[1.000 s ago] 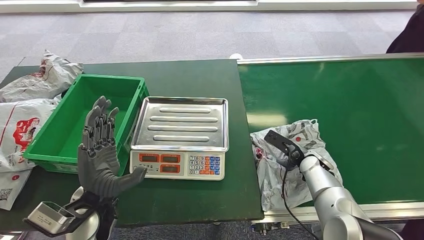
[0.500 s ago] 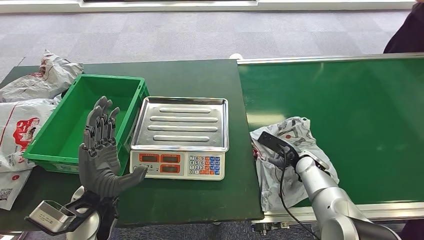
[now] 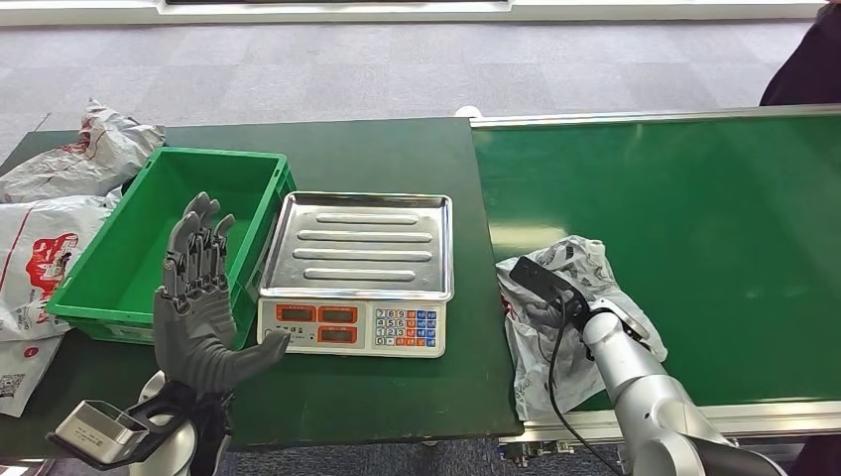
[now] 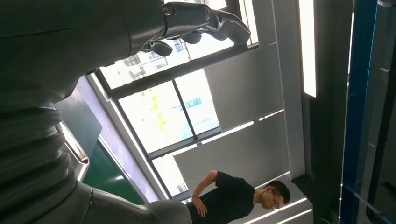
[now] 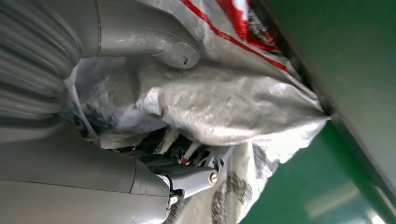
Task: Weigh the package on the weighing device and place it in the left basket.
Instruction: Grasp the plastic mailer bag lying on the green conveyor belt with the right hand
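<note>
The package (image 3: 543,349) is a crumpled white and grey plastic mail bag with red print, lying at the near left end of the green conveyor belt (image 3: 694,218). My right hand (image 3: 557,309) grips it from above; in the right wrist view the thumb (image 5: 154,42) and fingers (image 5: 187,179) close around a bunch of the bag (image 5: 224,107). The silver scale (image 3: 359,253) with its bare steel pan stands mid-table. The green basket (image 3: 223,156) sits left of it with nothing inside. My left hand (image 3: 198,297) is raised upright, fingers spread, in front of the basket's near right corner.
Several other mail bags (image 3: 60,228) lie at the table's left edge beside the basket. A person in dark clothes (image 3: 808,59) stands at the far right, beyond the belt. The left wrist view shows my hand (image 4: 70,46) against windows and a person (image 4: 233,200).
My right hand has shifted slightly left toward the scale, bunching the package's upper part with it. The left hand has stayed in place.
</note>
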Robot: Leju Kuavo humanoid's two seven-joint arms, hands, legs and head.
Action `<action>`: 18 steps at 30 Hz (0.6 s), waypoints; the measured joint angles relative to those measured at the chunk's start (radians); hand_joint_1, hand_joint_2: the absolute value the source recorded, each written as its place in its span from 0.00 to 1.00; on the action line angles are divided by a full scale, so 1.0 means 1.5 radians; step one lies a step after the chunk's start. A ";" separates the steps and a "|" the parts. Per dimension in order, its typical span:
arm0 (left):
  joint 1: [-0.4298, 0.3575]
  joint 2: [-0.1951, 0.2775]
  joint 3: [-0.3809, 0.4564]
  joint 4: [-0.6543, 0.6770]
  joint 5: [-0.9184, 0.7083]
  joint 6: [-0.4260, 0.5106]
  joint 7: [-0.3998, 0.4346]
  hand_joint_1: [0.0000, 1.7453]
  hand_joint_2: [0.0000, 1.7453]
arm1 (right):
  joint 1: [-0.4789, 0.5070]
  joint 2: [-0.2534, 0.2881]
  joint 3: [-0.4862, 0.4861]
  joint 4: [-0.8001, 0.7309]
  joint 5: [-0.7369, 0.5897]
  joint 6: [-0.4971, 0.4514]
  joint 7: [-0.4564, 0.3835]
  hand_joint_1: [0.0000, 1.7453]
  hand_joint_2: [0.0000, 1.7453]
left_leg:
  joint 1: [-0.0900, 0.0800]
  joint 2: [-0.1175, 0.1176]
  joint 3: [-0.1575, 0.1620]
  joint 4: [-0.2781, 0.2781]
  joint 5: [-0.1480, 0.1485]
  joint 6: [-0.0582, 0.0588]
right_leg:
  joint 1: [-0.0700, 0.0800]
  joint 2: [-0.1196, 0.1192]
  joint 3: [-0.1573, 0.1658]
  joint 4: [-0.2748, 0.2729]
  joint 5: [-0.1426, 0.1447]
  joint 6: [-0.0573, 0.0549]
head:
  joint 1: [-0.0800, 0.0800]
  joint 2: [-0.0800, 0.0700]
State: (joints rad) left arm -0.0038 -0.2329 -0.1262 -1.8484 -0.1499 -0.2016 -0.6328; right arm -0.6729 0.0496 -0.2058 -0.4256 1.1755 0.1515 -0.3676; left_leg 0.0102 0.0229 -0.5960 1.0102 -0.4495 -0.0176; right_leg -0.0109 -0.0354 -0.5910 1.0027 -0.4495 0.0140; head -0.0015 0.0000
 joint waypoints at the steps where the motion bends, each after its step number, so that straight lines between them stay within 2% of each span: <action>1: 0.001 -0.001 0.001 -0.002 -0.001 0.001 0.000 0.00 1.00 | 0.001 0.001 0.003 -0.004 -0.004 -0.002 -0.002 1.00 1.00 | 0.000 0.000 0.000 0.000 0.000 0.000 | 0.000 0.000 0.000 0.000 0.000 0.000 | 0.000 0.000; 12: 0.006 -0.007 0.006 -0.017 -0.006 -0.001 0.005 0.00 1.00 | 0.019 0.004 0.023 -0.039 -0.039 -0.014 0.003 1.00 1.00 | 0.000 0.000 0.000 0.000 0.000 0.000 | 0.000 0.000 0.000 0.000 0.000 0.000 | 0.000 0.000; 15: 0.006 -0.008 0.006 -0.018 -0.007 -0.004 0.007 0.00 1.00 | 0.027 0.004 0.026 -0.053 -0.053 -0.033 0.007 1.00 1.00 | 0.000 0.000 0.000 0.000 0.000 0.000 | 0.000 0.000 0.000 0.000 0.000 0.000 | 0.000 0.000; 18: 0.009 -0.010 0.008 -0.023 -0.009 -0.002 0.009 0.00 1.00 | 0.037 0.008 0.027 -0.084 -0.072 -0.077 0.016 1.00 1.00 | 0.000 0.000 0.000 0.000 0.000 0.000 | 0.000 0.000 0.000 0.000 0.000 0.000 | 0.000 0.000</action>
State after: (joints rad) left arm 0.0101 -0.2482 -0.1144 -1.8831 -0.1628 -0.2047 -0.6196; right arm -0.6171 0.0612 -0.1656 -0.5514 1.0675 0.0357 -0.3431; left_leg 0.0101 0.0225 -0.5967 1.0102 -0.4496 -0.0176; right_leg -0.0110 -0.0358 -0.5912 1.0028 -0.4496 0.0140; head -0.0014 0.0000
